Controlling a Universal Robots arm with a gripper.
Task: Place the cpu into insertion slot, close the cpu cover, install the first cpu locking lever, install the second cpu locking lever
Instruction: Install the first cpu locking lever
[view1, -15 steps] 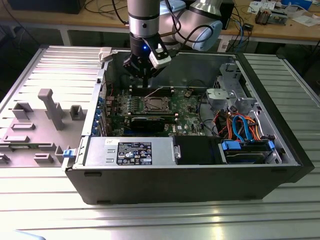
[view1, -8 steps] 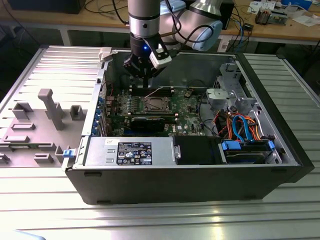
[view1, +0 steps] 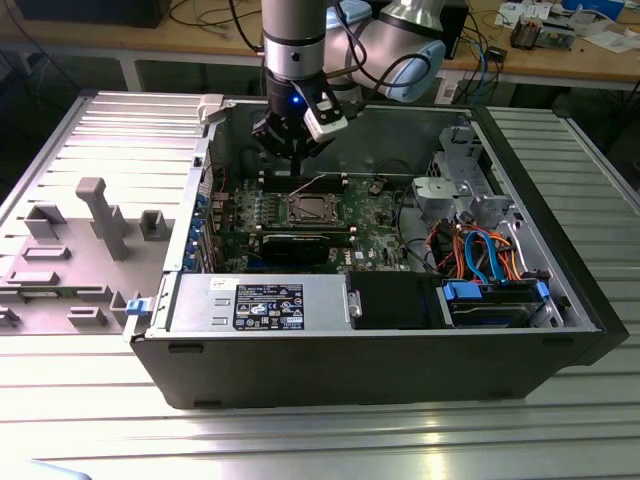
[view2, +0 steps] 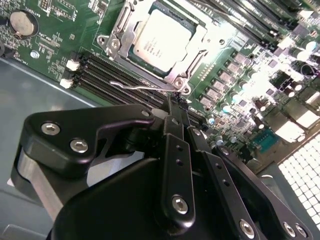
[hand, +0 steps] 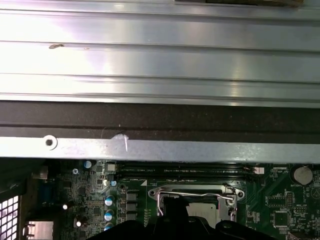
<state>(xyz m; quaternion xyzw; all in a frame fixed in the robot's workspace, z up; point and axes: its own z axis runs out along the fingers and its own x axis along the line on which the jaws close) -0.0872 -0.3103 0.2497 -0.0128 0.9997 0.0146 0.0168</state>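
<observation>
I see the hand (view2: 172, 107) low inside the open computer case (view1: 400, 360), which lies on its side on the ribbed metal table (view1: 300, 440) so that the mainboard faces up to the arm. The black fingertips look pressed together. They stand just at the end of a thin silver locking lever (view2: 135, 86), but I cannot tell if the wire is pinched between them or only touched.

The cpu (view2: 162, 36) lies flat in the insertion slot (view1: 307, 207). The cpu cover (view2: 192, 56) is down around it, and its window leaves the metal top bare. I judge that the first two steps are done. The lever beside the memory slots (view2: 115, 75) seems to stand free of the frame (not hooked, as far as I can judge), so the hand is at the lever work.

As for writing, there are fine lines of print on the cpu top and a black-and-white label (view1: 270, 305) on the power supply. I do not read either.
</observation>
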